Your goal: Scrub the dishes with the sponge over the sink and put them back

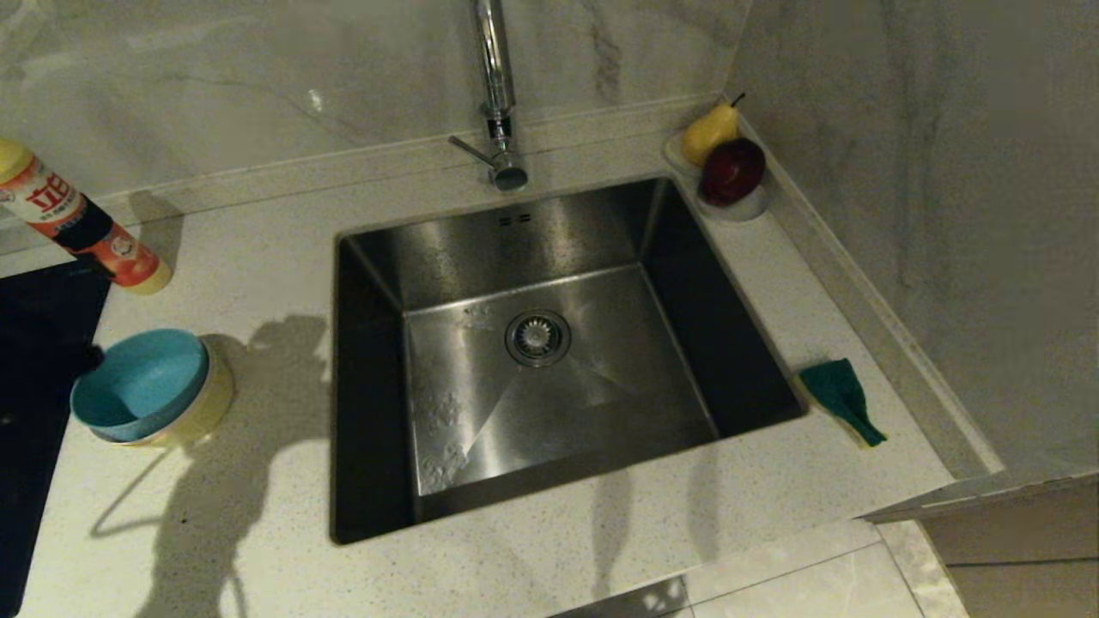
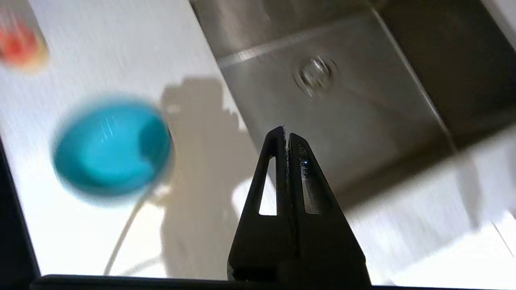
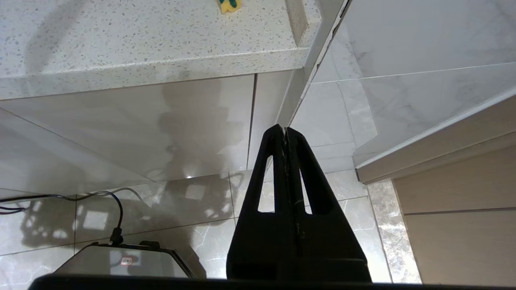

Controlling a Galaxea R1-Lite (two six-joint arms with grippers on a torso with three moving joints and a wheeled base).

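The dishes stand stacked on the counter left of the sink (image 1: 549, 249): a light blue bowl (image 1: 142, 382) nested in a yellow bowl (image 1: 213, 405). The blue bowl (image 2: 111, 147) also shows blurred in the left wrist view. The sponge (image 1: 840, 396), green side up, lies on the counter right of the sink; its yellow tip (image 3: 229, 5) shows in the right wrist view. My left gripper (image 2: 286, 133) is shut and empty, hovering over the counter by the sink (image 2: 363, 104), apart from the bowls. My right gripper (image 3: 285, 129) is shut and empty, hanging below the counter's edge. Only the tip of my left gripper shows in the head view.
A detergent bottle (image 1: 81, 227) lies at the far left. A white saucer (image 1: 743, 206) with a pear and a dark apple sits in the back right corner. The chrome tap (image 1: 496, 94) rises behind the sink. A black hob (image 1: 34, 360) borders the bowls; a wall rises on the right.
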